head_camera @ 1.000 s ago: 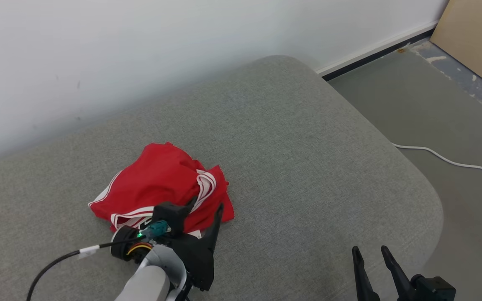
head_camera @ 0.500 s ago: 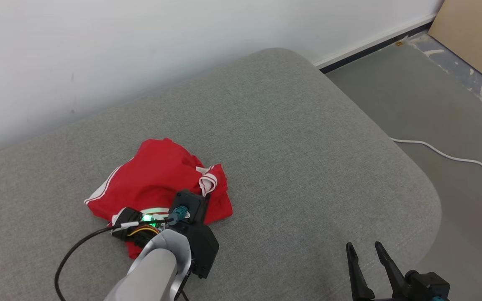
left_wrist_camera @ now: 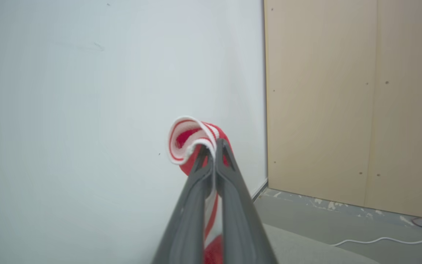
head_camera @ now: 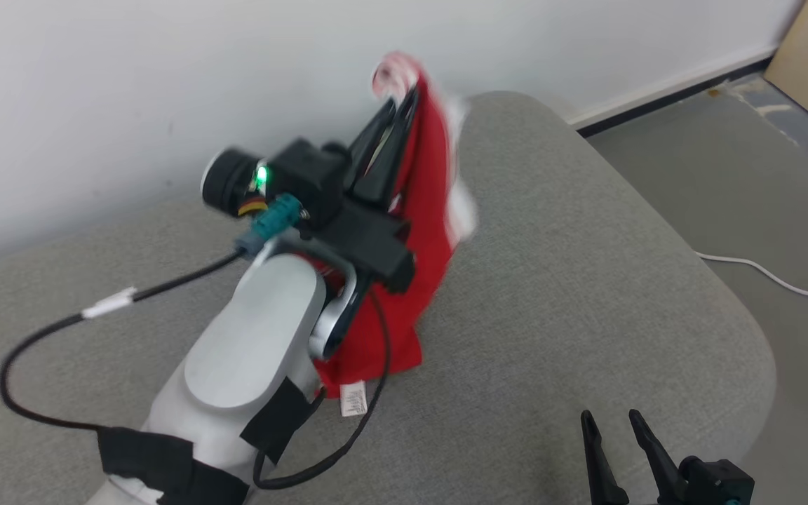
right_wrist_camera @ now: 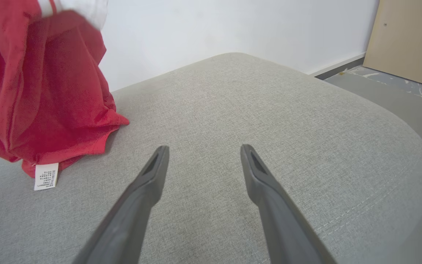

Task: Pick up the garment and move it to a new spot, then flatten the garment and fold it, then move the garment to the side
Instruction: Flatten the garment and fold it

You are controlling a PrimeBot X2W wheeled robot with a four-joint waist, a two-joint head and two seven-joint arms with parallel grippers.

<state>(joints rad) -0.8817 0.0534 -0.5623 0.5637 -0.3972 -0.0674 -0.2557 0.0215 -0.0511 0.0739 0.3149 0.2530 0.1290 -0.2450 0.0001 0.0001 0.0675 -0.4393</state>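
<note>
One pinch of the left gripper (left_wrist_camera: 214, 146), clamped on the striped trim (left_wrist_camera: 185, 135), lifts the seemingly light, limp red garment (head_camera: 432, 210), draping below onto the cushion (head_camera: 586, 280); the right gripper (right_wrist_camera: 202, 150), spread empty, could take the hem.

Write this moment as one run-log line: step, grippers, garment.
step: pick-up | left gripper: shut on red garment trim | right gripper: open above grey cushion | garment: hangs, lower end on cushion
</note>
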